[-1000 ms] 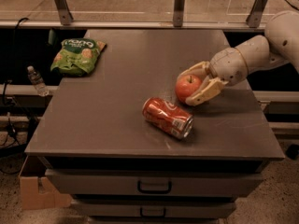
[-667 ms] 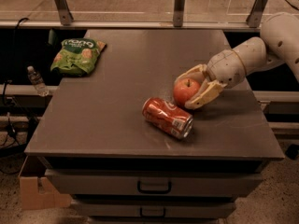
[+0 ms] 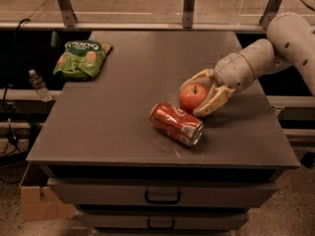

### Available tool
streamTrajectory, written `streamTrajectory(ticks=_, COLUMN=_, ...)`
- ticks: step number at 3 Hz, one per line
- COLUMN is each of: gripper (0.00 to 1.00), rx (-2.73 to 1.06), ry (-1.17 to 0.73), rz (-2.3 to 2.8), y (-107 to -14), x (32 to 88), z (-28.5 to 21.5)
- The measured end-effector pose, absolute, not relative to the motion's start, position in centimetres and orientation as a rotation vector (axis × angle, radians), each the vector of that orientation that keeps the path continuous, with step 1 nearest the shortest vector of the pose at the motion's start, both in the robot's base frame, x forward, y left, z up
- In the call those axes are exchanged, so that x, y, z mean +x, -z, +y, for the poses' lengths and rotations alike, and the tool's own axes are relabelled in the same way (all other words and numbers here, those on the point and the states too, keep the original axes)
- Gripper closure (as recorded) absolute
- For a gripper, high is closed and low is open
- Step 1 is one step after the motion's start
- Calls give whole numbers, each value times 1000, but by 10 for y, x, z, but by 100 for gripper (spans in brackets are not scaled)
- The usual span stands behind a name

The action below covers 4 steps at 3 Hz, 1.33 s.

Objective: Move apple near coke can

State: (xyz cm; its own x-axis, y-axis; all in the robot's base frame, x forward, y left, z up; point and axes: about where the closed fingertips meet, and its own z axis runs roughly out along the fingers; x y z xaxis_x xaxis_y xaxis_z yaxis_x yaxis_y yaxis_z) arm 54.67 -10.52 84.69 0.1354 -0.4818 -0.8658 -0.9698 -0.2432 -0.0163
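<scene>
The apple [image 3: 193, 97] is small, round and red-orange, and sits right of the table's middle. It lies just behind the right end of the coke can [image 3: 176, 123], a finger's width from it. The red can with white script lies on its side, its silver end towards the front right. My gripper [image 3: 191, 100] reaches in from the right. One beige finger [image 3: 198, 77] curves behind the apple, and the other finger [image 3: 212, 102] is against its front right side. The gripper is opening around the apple, which is low at the table top.
A green snack bag [image 3: 82, 58] lies at the table's back left corner. A small plastic bottle [image 3: 38, 85] stands on a ledge off the left edge. The dark table [image 3: 108, 127] has drawers below its front edge. A metal rail runs behind it.
My gripper has carried the apple slightly left and down towards the can. The can and the bag have not moved.
</scene>
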Motion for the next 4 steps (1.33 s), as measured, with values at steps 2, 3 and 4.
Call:
streamTrajectory(ticks=2, gripper=0, rx=-1835, ry=-978, rz=1408, y=-851, x=560, z=-114)
streamTrajectory(ticks=3, gripper=0, rx=-1858, ry=-866, rz=1450, y=-862, x=583, z=-136)
streamTrajectory(ticks=4, gripper=0, rx=-1845, ry=-690, rz=1516, y=-883, x=611, z=-170)
